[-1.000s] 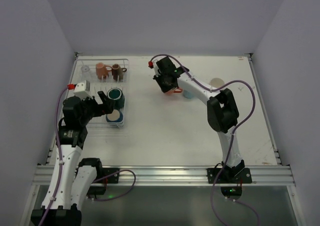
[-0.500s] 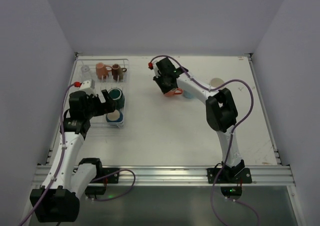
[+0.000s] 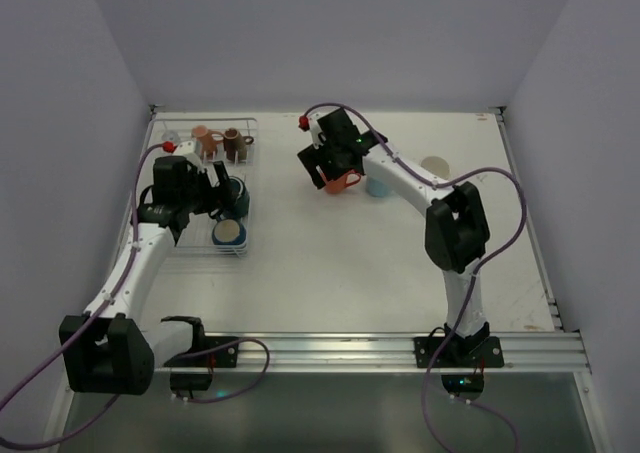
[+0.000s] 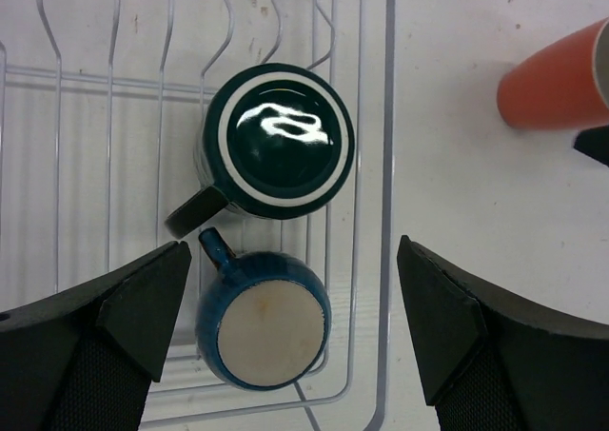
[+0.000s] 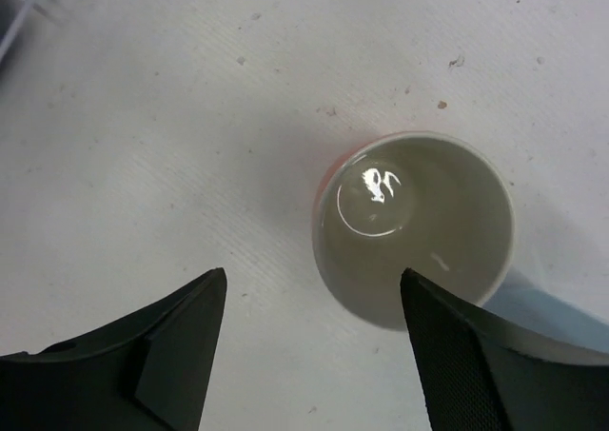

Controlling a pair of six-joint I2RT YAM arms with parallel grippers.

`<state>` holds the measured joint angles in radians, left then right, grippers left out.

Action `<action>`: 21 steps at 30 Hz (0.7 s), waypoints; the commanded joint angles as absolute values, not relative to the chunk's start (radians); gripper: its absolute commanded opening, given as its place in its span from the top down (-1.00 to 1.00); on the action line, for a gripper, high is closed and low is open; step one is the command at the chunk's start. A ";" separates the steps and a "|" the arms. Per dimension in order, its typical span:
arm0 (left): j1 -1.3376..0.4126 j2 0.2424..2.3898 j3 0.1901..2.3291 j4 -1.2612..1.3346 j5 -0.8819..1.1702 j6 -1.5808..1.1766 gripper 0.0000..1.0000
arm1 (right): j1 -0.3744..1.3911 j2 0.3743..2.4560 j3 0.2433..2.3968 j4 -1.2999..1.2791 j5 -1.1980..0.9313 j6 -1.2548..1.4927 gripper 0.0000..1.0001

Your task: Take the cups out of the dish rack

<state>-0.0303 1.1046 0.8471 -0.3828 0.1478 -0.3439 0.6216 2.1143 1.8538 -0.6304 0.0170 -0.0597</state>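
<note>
Five cups look to be in the dish rack (image 3: 253, 138) from the top camera. A clear glass (image 3: 170, 138), a salmon mug (image 3: 204, 140) and a brown mug (image 3: 233, 144) are along the far row, with a dark green mug (image 3: 236, 194) and a navy mug (image 3: 229, 234) nearer. Three are out on the table: an orange mug (image 3: 343, 181), a light blue cup (image 3: 377, 187) just beside it, and a pale cup (image 3: 434, 165) further right. The left gripper (image 3: 222, 191) hangs over the green one and the right gripper (image 3: 335, 168) over the orange one.

Left wrist cam: the fingers are spread wide and aren't holding anything. The green and navy mugs sit straight below, handles nearly touching. The navy one is bottom-up, presumably left to drain. I'd guess green is the next pick, and the wire tines and that crowding navy handle are what could snag.

Right wrist cam: jaws wide apart here too. The orange mug stands mouth-up on bare table, not gripped. It seems parked by the light blue one to keep the unloaded cups together, so that neighbour is the thing not to bump.
</note>
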 commanded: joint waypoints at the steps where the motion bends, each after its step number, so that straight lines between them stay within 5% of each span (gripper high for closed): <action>1: -0.055 1.158 0.916 -0.368 0.083 -0.307 -0.93 | 0.623 1.913 1.803 -0.595 -0.052 -0.074 -0.55; 21: -0.123 1.430 1.063 -0.348 -0.011 -0.175 -0.90 | 0.620 1.686 1.603 -0.459 -0.135 0.035 -0.71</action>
